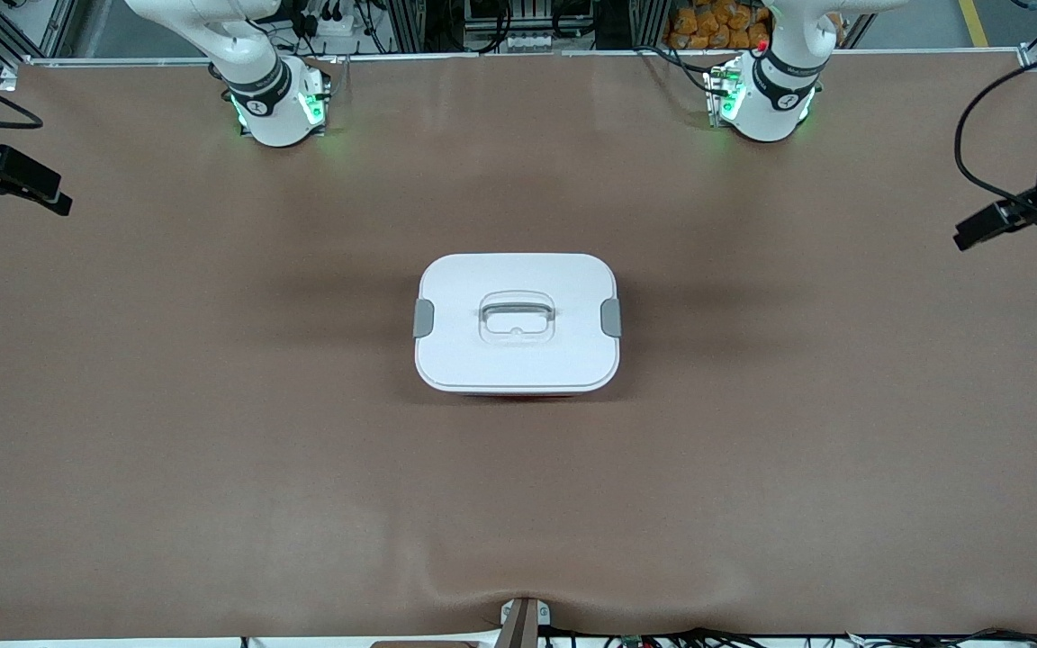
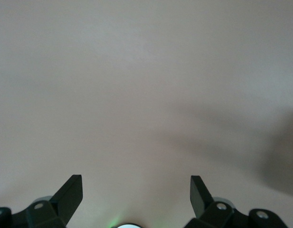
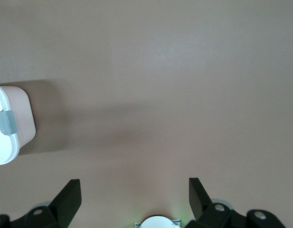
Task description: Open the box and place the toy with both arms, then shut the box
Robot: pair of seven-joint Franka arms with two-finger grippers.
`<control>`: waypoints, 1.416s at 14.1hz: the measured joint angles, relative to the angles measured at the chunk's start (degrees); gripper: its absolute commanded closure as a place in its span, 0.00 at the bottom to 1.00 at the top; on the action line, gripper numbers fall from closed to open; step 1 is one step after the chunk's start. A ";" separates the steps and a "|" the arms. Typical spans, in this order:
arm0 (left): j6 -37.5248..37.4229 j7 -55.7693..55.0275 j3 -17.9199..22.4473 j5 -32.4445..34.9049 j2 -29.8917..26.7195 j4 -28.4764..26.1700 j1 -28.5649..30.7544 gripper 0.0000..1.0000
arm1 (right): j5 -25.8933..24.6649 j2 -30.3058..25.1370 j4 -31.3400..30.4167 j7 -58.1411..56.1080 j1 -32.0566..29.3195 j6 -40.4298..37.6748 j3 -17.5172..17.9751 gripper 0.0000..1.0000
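While the brown table (image 1: 212, 432) lies bare around it, the box (image 1: 517, 322) sits at its middle with the white lid (image 1: 518, 279) on, both grey side clips (image 1: 610, 317) down and the recessed clear handle (image 1: 517, 314) on top. The toy is not visible. The left gripper (image 2: 136, 187) hangs over plain tabletop at the left arm's end, fingers spread wide. The right gripper (image 3: 135, 189) is over the right arm's end, equally wide, holding nothing, the box's clip (image 3: 6, 122) showing at its view's edge.
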 measured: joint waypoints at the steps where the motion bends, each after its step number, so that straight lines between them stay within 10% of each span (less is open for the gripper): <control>1: 0.04 1.55 -0.31 -0.17 -1.23 -1.10 -0.02 0.00 | 0.02 0.03 -0.14 0.47 0.35 0.01 0.16 0.00; 20: -0.75 13.26 -0.14 -4.18 3.92 6.79 0.18 0.00 | 0.03 0.24 -0.23 0.76 1.03 0.16 -0.14 0.00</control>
